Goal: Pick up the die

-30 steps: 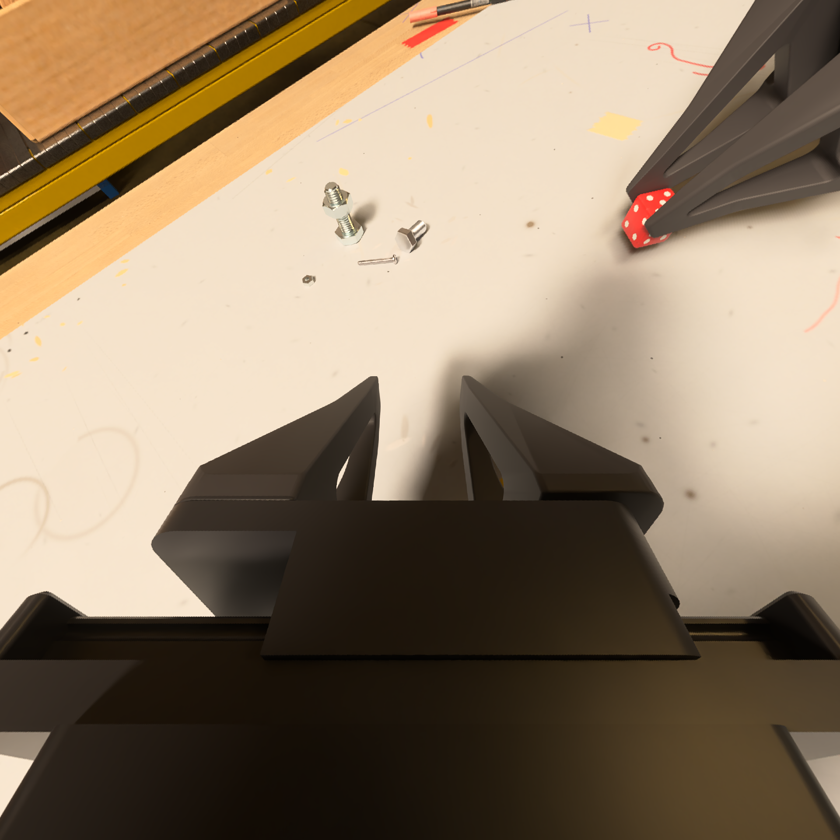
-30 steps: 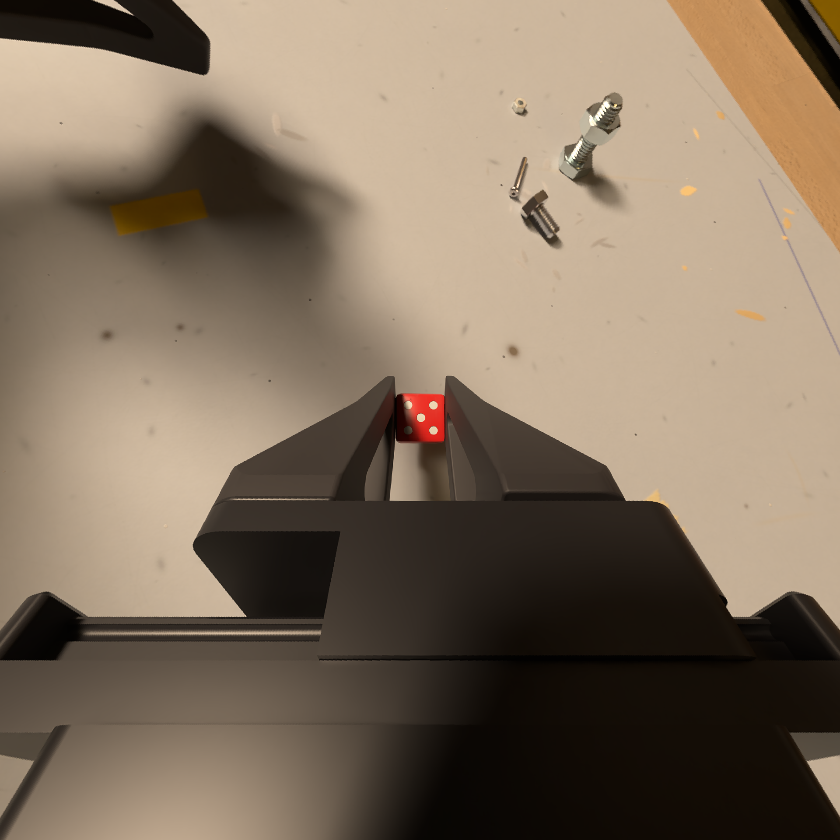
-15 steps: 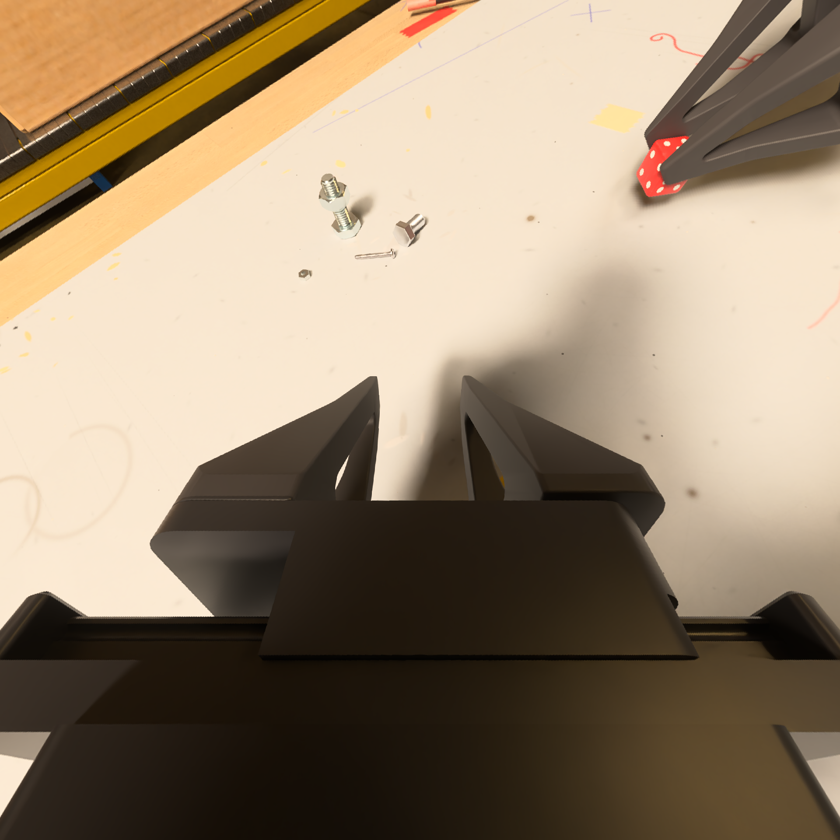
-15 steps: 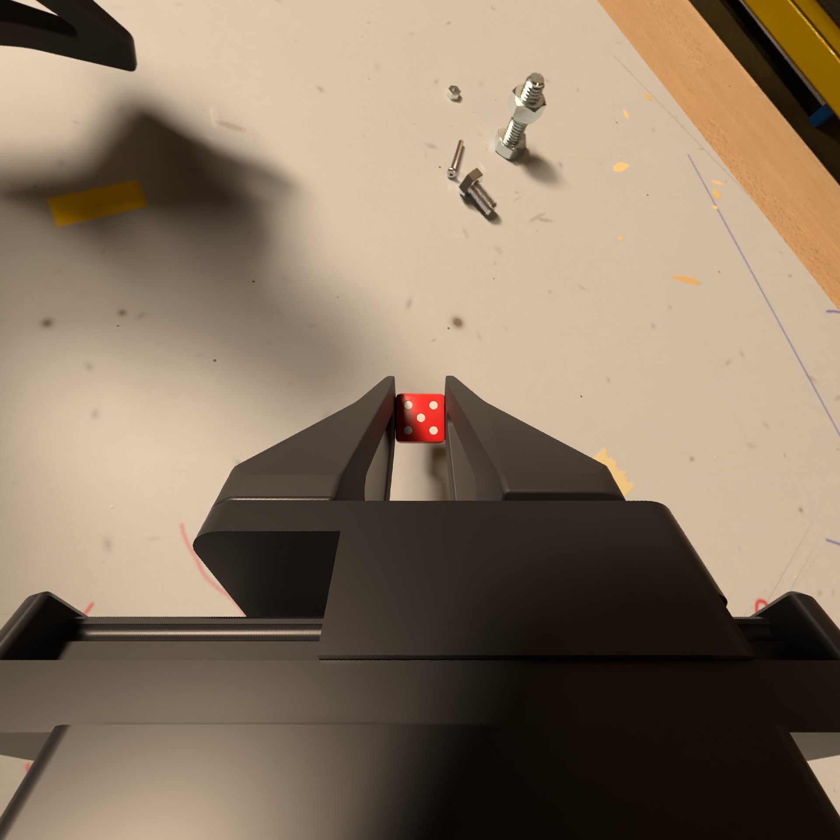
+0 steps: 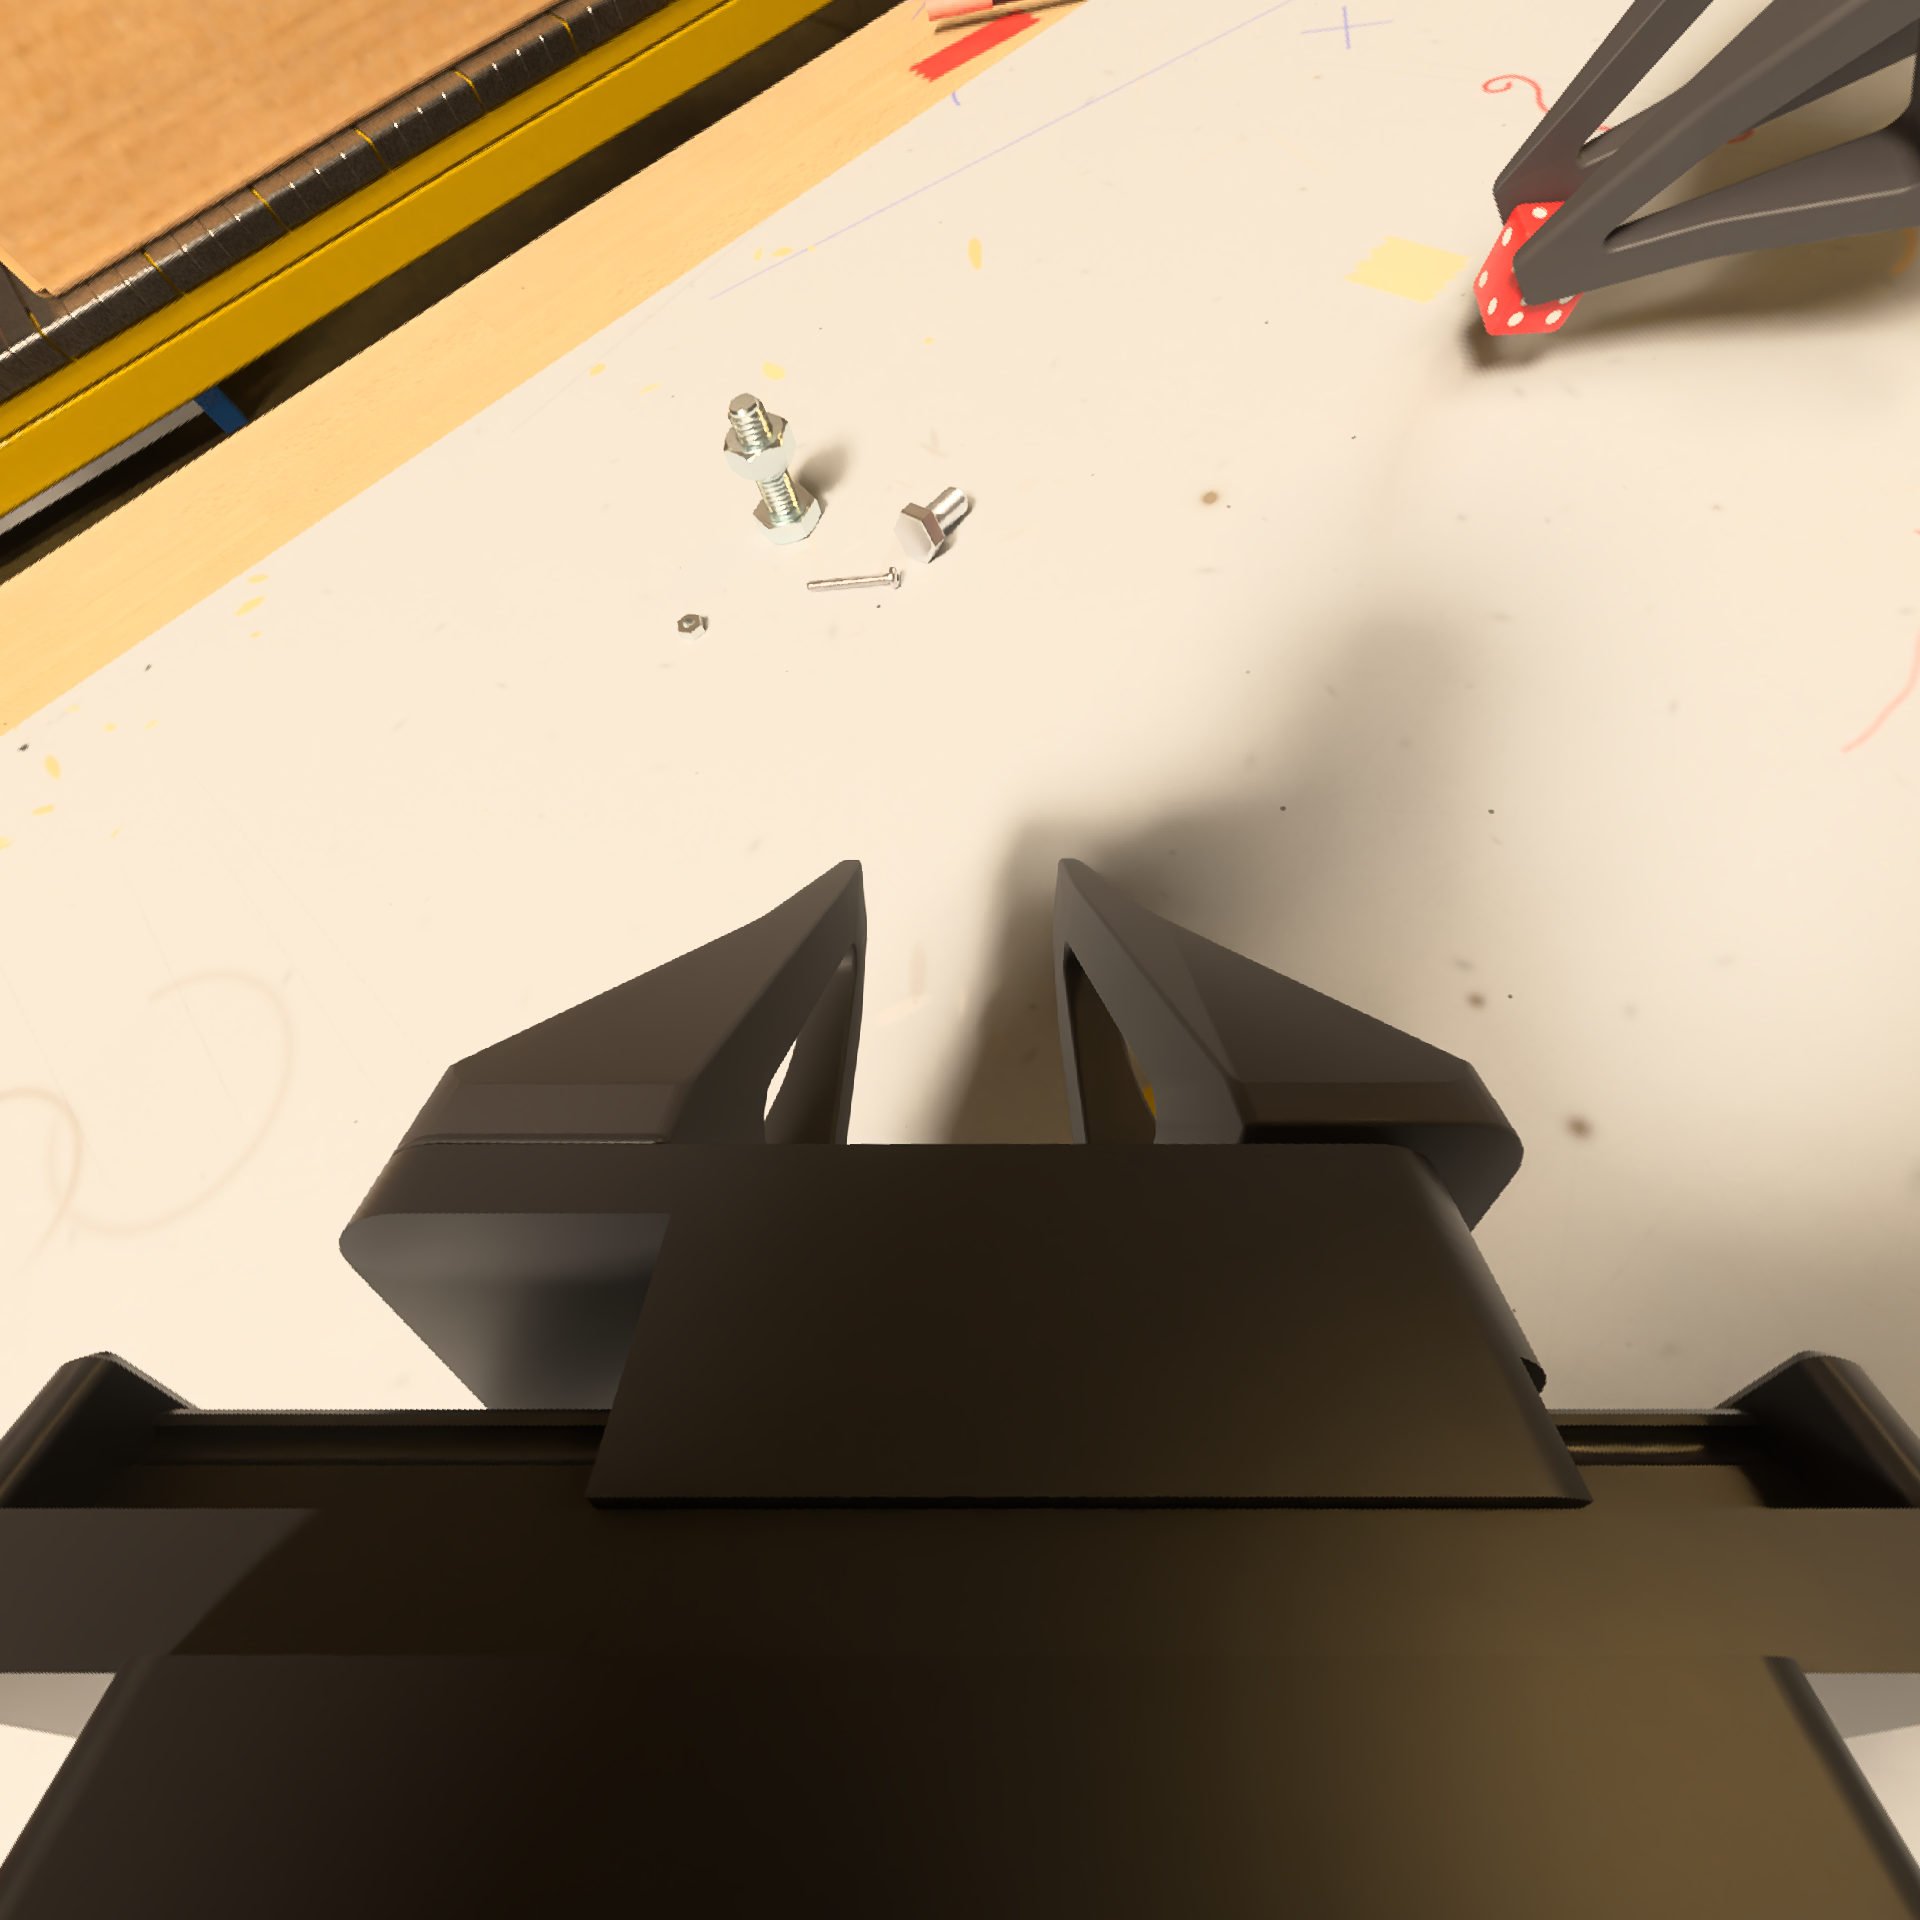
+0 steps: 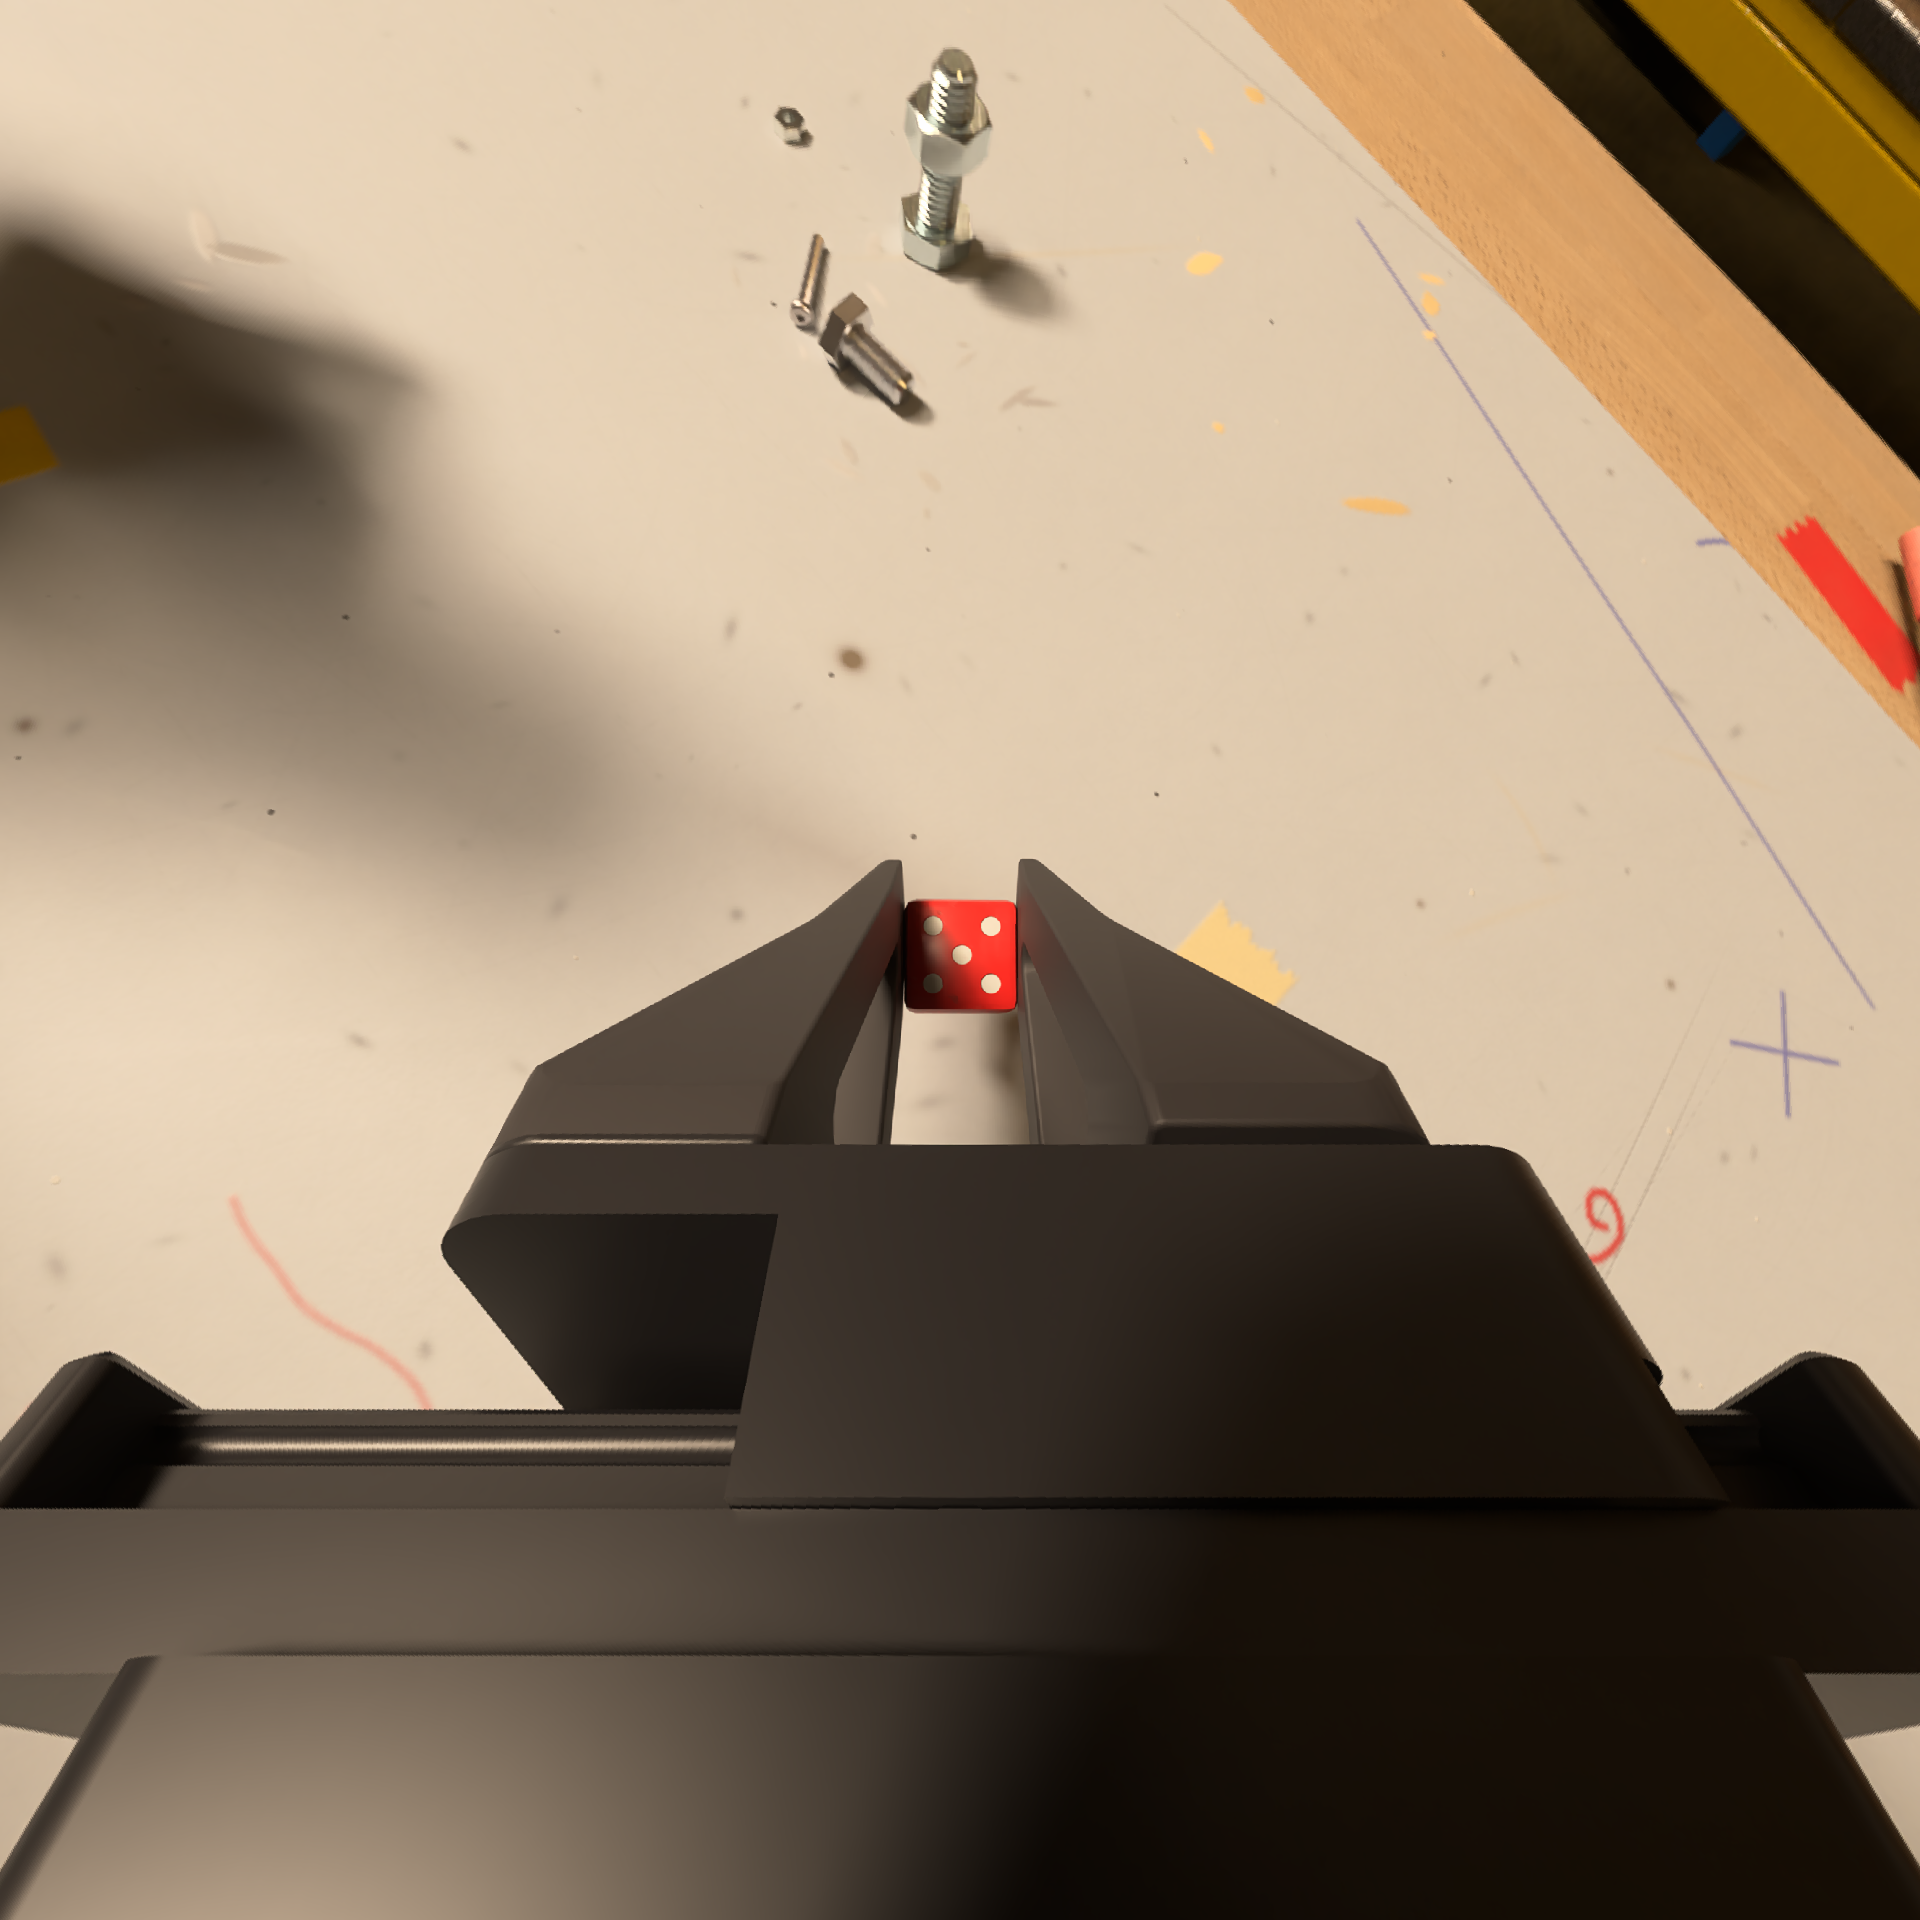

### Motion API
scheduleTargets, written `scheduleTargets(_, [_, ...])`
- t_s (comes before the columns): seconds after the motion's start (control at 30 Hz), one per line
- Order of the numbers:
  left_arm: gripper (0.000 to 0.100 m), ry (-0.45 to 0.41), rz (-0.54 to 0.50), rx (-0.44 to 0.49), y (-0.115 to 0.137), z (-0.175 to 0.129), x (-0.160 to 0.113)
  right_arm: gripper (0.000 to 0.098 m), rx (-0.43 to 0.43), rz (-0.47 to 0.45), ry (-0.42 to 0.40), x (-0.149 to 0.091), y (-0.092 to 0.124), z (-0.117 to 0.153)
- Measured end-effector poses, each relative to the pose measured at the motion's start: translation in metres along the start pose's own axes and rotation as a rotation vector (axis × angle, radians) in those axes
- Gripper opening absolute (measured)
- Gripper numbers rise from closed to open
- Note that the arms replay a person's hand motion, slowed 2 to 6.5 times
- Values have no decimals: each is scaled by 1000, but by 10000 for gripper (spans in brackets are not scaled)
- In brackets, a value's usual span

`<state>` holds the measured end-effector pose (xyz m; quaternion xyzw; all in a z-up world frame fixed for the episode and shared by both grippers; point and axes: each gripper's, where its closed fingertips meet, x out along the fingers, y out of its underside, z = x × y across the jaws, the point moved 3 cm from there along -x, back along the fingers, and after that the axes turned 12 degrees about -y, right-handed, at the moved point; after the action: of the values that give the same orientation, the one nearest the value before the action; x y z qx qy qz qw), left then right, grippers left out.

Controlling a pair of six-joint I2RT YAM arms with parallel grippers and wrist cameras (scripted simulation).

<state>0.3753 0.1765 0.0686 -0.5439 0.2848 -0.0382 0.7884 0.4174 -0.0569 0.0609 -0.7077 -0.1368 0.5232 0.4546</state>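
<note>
One red die (image 6: pixel 960 954). Two grippers: the right gripper (image 6: pixel 960 878) and the left gripper (image 5: pixel 958 878). Two bolts (image 5: pixel 767 470) (image 5: pixel 932 522), one thin screw (image 5: pixel 854 582), one loose nut (image 5: pixel 691 623).

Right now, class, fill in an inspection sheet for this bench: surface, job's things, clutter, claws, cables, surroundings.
Surface: pale worktop, speckled, with pen marks and tape scraps.
Job's things: red die clamped between the right claw's fingers, apparently off the worktop.
Clutter: upright bolt with nuts, short bolt, thin screw, tiny nut.
Claws: right claw shut on the die; left claw open, empty.
Cables: nothing seen.
Surroundings: wooden edge strip, yellow rail.
</note>
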Motion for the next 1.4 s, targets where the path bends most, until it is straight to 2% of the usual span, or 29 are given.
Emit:
scheduleTargets(0.3, [321,49,33,39,-3,6,5,181,37,12,2,-4,6,-8])
scheduleTargets(0.6, [305,153,152,218,2,10,21,181,37,6,-11,-3,5,-7])
scheduleTargets(0.73, [305,190,212,264,7,10,30,181,36,5,-14,-3,5,-6])
scheduleTargets(1.03, [351,257,228,228,0,9,43,181,30,-11,-24,-4,5,-4])
scheduleTargets(1.2, [414,277,307,207,3,15,48,181,28,-22,-27,-6,3,-4])
scheduleTargets(1.4, [408,314,394,172,7,20,53,181,27,-30,-27,-8,3,-4])
